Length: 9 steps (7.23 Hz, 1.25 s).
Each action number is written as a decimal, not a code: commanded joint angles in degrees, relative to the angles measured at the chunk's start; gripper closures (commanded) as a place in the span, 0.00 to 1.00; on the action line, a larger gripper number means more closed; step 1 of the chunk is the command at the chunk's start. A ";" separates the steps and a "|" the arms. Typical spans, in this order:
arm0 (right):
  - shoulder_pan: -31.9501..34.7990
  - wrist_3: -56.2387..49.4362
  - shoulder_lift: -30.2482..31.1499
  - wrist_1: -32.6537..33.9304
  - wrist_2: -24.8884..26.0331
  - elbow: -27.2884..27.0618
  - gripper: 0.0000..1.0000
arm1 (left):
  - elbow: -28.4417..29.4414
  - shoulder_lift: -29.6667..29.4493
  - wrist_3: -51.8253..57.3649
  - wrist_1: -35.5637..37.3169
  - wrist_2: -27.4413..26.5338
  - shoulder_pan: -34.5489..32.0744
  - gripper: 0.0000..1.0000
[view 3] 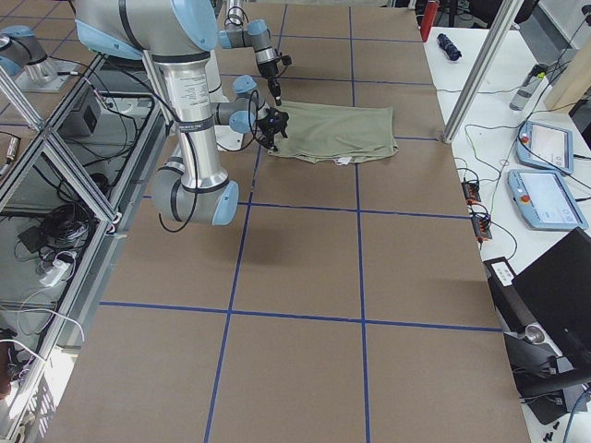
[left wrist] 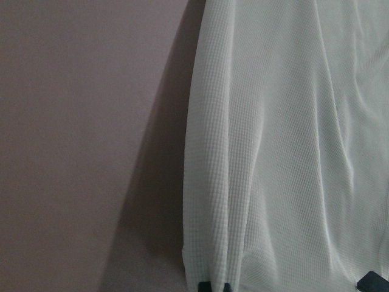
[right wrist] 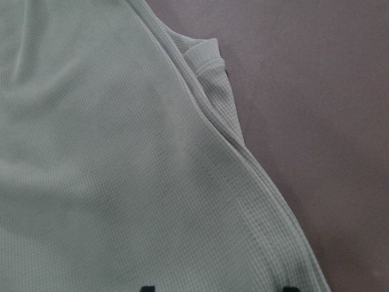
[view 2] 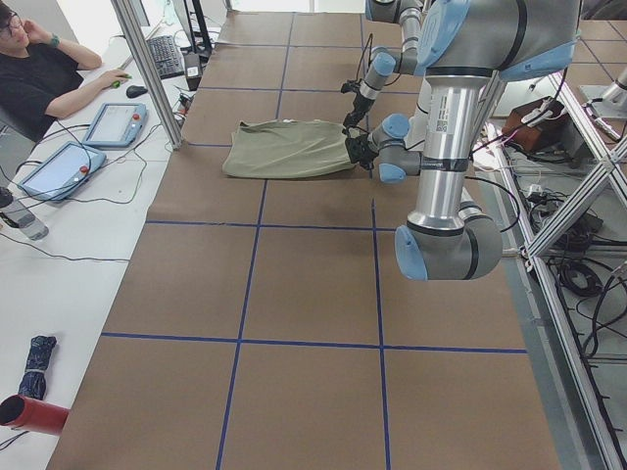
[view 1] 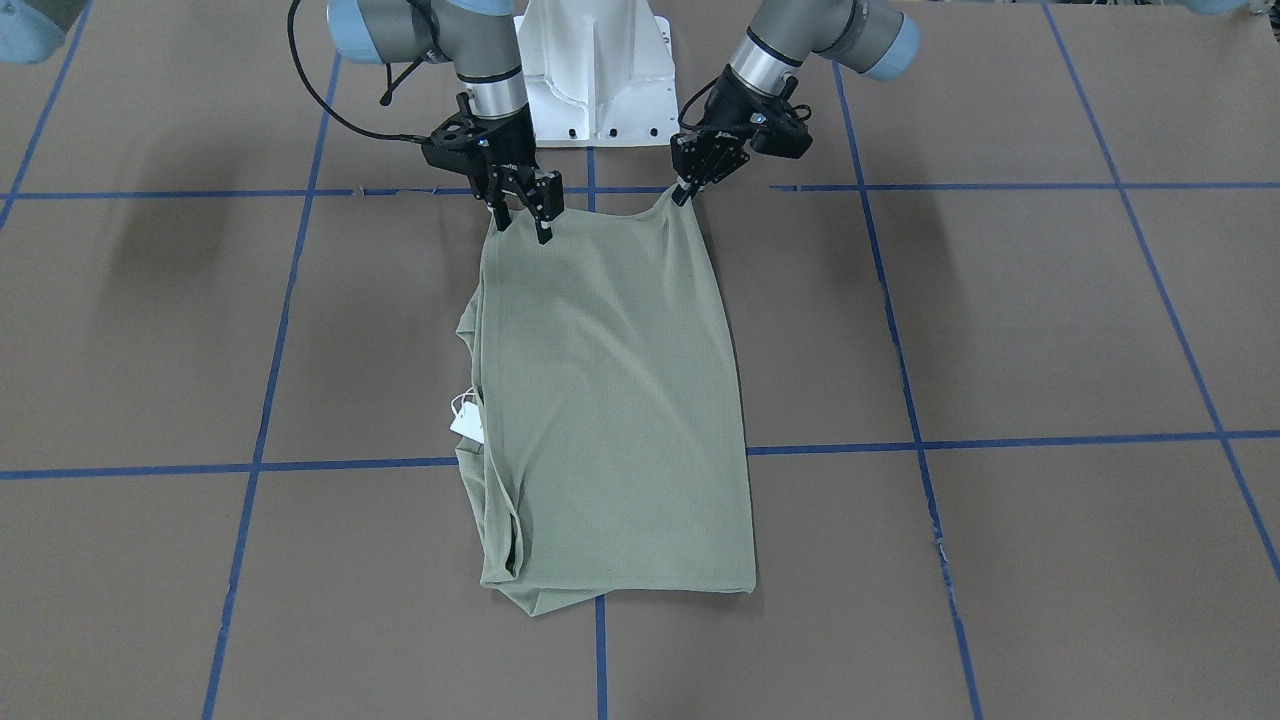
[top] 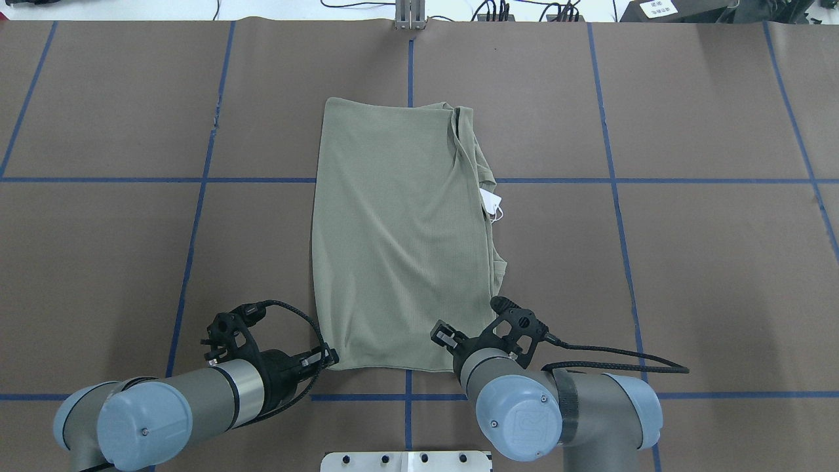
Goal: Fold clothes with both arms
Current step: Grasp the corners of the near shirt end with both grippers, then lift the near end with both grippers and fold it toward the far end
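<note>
At far left, a broad open stretch of table (top: 105, 262). Then left gripper (top: 330, 358) over the near left corner of shirt (top: 400, 229), fingertips closed on it. Flat at mid-table, folded narrow, hang tag (top: 490, 200) past the right edge. Then right gripper (view 1: 521, 222) astride the near right corner, fingers parted. Open table again beyond.

You'll find the shirt (view 2: 289, 149) lying folded and flat on the brown desk (view 2: 313, 284), far along the blue-taped grid. The near arm's left gripper (view 2: 357, 152) is at its near robot-side corner, and the far right gripper (view 2: 350, 119) is at the other. Both are too small to read. A person (view 2: 39, 69) sits at upper left.
</note>
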<state>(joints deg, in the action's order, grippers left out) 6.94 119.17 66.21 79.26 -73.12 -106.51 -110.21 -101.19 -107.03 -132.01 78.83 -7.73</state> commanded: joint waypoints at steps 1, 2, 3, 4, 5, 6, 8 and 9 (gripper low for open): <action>0.09 0.45 -0.29 0.02 0.08 -0.01 1.00 | 0.00 -0.06 0.15 0.09 0.01 0.00 1.00; 0.26 0.45 -0.21 0.02 0.26 -0.10 1.00 | 0.00 -0.15 0.15 0.09 0.01 0.09 1.00; 0.79 0.27 -0.29 0.02 0.26 -0.71 1.00 | -0.35 -0.15 0.33 0.09 0.10 0.09 1.00; 1.05 0.01 0.23 2.02 0.17 -4.28 1.00 | -4.10 0.72 1.03 0.96 1.40 -0.35 1.00; 1.06 0.01 0.32 10.31 0.00 -12.67 1.00 | -9.79 1.69 1.38 6.10 3.77 -0.87 1.00; -1.03 0.27 0.15 20.31 -0.27 -22.33 1.00 | -18.72 2.40 1.38 13.81 5.10 -0.97 1.00; -2.90 0.27 -0.47 28.48 -0.97 -31.28 1.00 | -31.59 1.62 1.38 26.84 9.48 -0.79 1.00; -3.07 -0.34 -0.82 28.50 -1.06 -29.74 1.00 | -30.51 1.26 1.64 27.24 10.02 -0.97 1.00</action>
<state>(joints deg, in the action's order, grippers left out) 4.33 119.31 65.79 105.84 -73.92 -135.29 -138.55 -99.45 -105.58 -108.09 87.30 -8.60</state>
